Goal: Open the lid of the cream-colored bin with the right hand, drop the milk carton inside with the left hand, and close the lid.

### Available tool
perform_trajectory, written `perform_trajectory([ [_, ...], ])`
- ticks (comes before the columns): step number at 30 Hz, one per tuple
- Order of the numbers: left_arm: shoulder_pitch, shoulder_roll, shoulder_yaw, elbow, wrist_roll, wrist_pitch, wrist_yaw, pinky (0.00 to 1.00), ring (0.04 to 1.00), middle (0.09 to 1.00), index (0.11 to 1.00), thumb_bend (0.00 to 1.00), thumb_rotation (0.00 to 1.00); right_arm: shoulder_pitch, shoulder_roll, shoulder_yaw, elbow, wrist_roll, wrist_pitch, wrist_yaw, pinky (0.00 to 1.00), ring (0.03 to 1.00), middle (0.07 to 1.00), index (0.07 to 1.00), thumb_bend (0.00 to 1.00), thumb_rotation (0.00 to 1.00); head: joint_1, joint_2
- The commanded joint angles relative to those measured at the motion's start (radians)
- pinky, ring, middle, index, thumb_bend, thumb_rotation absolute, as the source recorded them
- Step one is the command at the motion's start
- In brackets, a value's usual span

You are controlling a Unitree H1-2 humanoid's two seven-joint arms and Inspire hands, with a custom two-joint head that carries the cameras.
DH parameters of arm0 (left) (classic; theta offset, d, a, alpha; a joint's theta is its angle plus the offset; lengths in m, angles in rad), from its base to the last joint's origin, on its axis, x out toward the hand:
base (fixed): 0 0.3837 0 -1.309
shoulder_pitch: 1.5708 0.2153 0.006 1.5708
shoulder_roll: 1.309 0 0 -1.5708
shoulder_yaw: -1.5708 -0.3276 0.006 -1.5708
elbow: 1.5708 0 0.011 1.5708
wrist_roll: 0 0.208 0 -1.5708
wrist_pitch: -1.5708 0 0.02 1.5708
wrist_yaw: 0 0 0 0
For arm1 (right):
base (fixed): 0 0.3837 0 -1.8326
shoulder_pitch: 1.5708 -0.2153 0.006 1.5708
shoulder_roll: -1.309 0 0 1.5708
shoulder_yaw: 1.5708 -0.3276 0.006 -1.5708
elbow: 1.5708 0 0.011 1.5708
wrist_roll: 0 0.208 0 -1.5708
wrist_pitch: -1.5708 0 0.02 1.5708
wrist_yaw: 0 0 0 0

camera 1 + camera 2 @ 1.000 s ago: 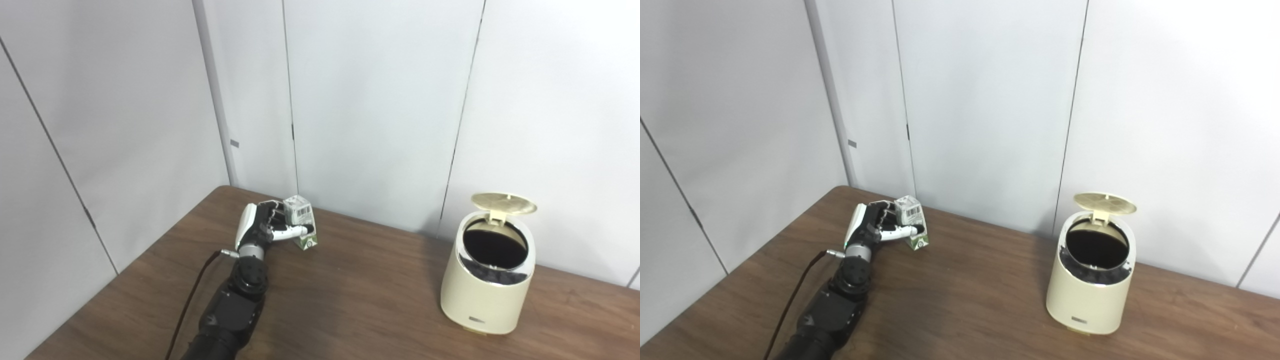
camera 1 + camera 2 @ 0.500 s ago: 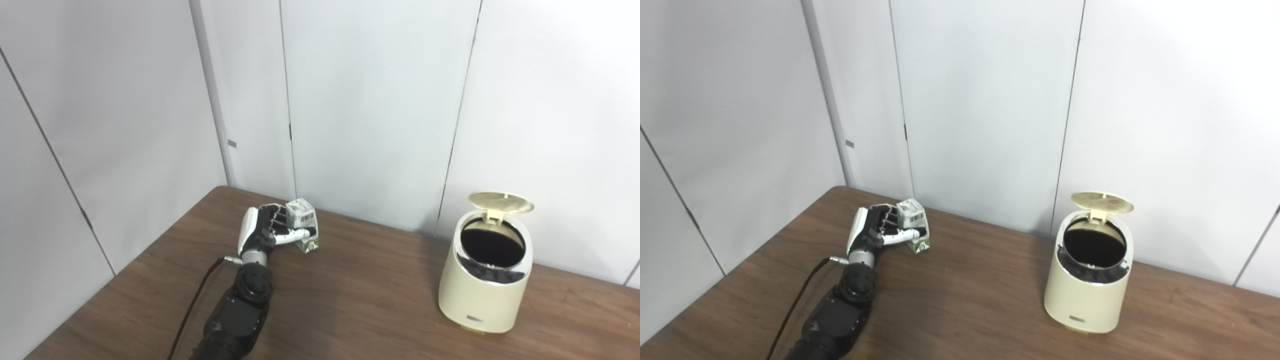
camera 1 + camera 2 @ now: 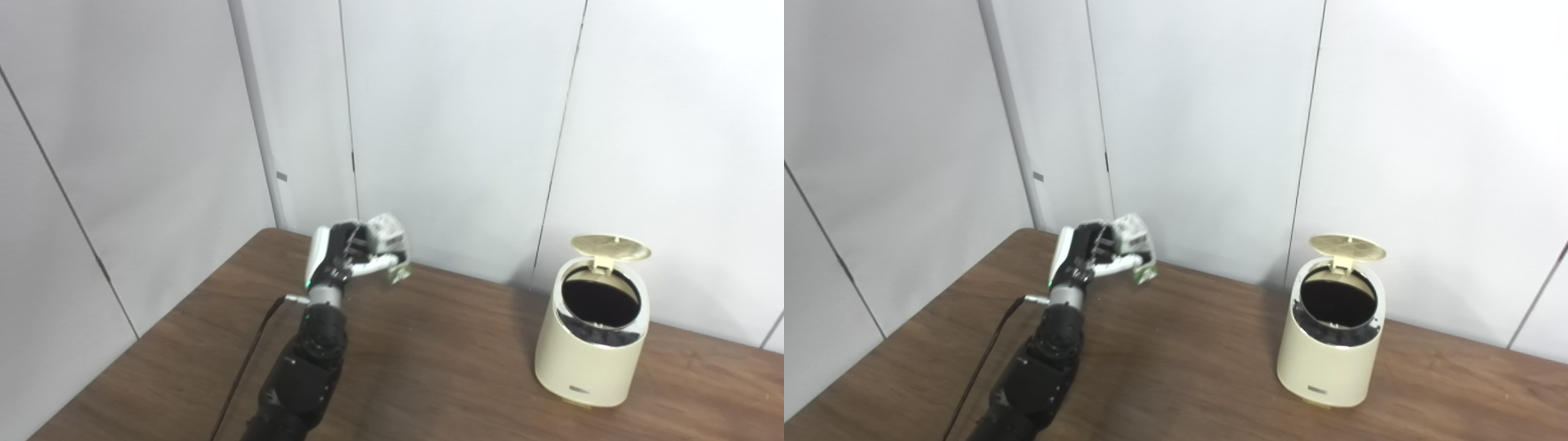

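Observation:
My left hand (image 3: 343, 260) is shut on a small white and green milk carton (image 3: 390, 245), holding it tilted in the air above the far left part of the brown table (image 3: 441, 367). Over at the right stands the cream-colored bin (image 3: 591, 343); its round lid (image 3: 610, 247) is tipped up at the back and the dark inside shows. The carton is well to the left of the bin. No right hand shows in either view.
White wall panels (image 3: 453, 122) close off the table at the back and on the left. A dark cable (image 3: 245, 361) runs along my left forearm. Bare wood lies between the hand and the bin.
My left hand has lifted the milk carton off the table and carried it up and a little to the right. The bin and its lid have stayed as they were.

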Motion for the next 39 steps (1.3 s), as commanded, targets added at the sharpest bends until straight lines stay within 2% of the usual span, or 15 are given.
perform_trajectory([
  [1,-0.027,0.001,-0.004,-0.088,0.012,-0.015,0.001,0.39,0.468,0.521,0.461,0.52,0.00,-0.004,0.021,0.009,-0.003,0.002,-0.014,-0.012,0.36,0.540,0.594,0.555,0.78,0.79,-0.004,-0.001],
  [3,-0.012,-0.014,-0.015,-0.128,0.001,-0.058,-0.019,0.35,0.420,0.497,0.473,0.52,0.00,-0.007,0.021,0.011,0.001,-0.006,-0.013,-0.014,0.36,0.554,0.606,0.565,0.76,0.79,-0.005,-0.001],
  [5,0.004,-0.040,-0.032,-0.177,0.007,-0.090,-0.023,0.30,0.401,0.483,0.499,0.51,0.00,-0.010,0.017,0.015,0.014,-0.018,-0.028,-0.017,0.39,0.583,0.629,0.589,0.69,0.79,-0.005,0.001],
  [8,0.023,-0.074,-0.064,-0.254,0.038,-0.106,-0.025,0.33,0.438,0.488,0.479,0.51,0.00,-0.015,0.013,0.018,0.031,-0.029,-0.046,-0.025,0.42,0.604,0.643,0.604,0.58,0.78,-0.008,0.003],
  [10,0.032,-0.096,-0.089,-0.287,0.038,-0.169,-0.036,0.36,0.456,0.487,0.473,0.51,0.00,-0.014,0.015,0.020,0.029,-0.028,-0.041,-0.023,0.43,0.618,0.650,0.611,0.54,0.77,-0.019,0.003],
  [14,0.039,-0.135,-0.130,-0.325,0.065,-0.276,-0.042,0.38,0.459,0.481,0.474,0.50,0.00,-0.009,0.029,0.026,-0.003,-0.038,-0.003,-0.025,0.46,0.630,0.662,0.621,0.52,0.77,-0.037,0.006],
  [16,0.043,-0.155,-0.141,-0.349,0.069,-0.293,-0.048,0.38,0.462,0.480,0.473,0.51,0.00,-0.005,0.031,0.033,-0.012,-0.050,0.002,-0.027,0.48,0.637,0.669,0.629,0.50,0.77,-0.054,0.009],
  [18,0.054,-0.187,-0.155,-0.379,0.072,-0.297,-0.054,0.38,0.469,0.480,0.472,0.51,0.00,-0.003,0.031,0.042,-0.004,-0.043,-0.022,-0.019,0.49,0.643,0.674,0.637,0.48,0.77,-0.091,0.015],
  [21,0.071,-0.220,-0.173,-0.408,0.076,-0.316,-0.064,0.40,0.482,0.474,0.473,0.50,0.00,-0.002,0.050,0.040,-0.006,0.001,-0.027,-0.011,0.54,0.677,0.700,0.663,0.39,0.68,-0.145,0.022],
  [24,0.083,-0.239,-0.187,-0.416,0.069,-0.349,-0.081,0.41,0.477,0.476,0.475,0.50,0.00,-0.001,0.063,0.047,-0.010,-0.022,-0.018,-0.030,0.62,0.711,0.721,0.692,0.28,0.57,-0.190,0.025],
  [25,0.086,-0.245,-0.189,-0.416,0.067,-0.358,-0.086,0.41,0.477,0.475,0.475,0.50,0.00,-0.002,0.066,0.050,-0.010,-0.023,-0.024,-0.031,0.63,0.712,0.721,0.695,0.25,0.51,-0.203,0.026],
  [28,0.089,-0.264,-0.197,-0.409,0.058,-0.388,-0.095,0.43,0.484,0.474,0.474,0.50,0.00,-0.003,0.070,0.060,-0.018,-0.047,-0.025,-0.036,0.62,0.699,0.713,0.691,0.20,0.21,-0.239,0.028],
  [32,0.078,-0.281,-0.198,-0.371,0.046,-0.449,-0.092,0.41,0.481,0.474,0.475,0.50,0.00,-0.001,0.077,0.075,-0.042,-0.096,0.027,-0.046,0.64,0.701,0.715,0.688,0.22,0.04,-0.292,0.028],
  [35,0.072,-0.286,-0.191,-0.331,0.031,-0.484,-0.096,0.39,0.470,0.474,0.476,0.50,0.00,-0.002,0.087,0.083,-0.032,-0.113,0.021,-0.058,0.64,0.692,0.710,0.682,0.24,0.00,-0.343,0.023],
  [39,0.072,-0.287,-0.188,-0.278,0.021,-0.528,-0.096,0.38,0.465,0.475,0.476,0.50,0.00,-0.009,0.089,0.095,0.013,-0.119,-0.037,-0.068,0.63,0.682,0.697,0.672,0.25,0.00,-0.389,0.012],
])
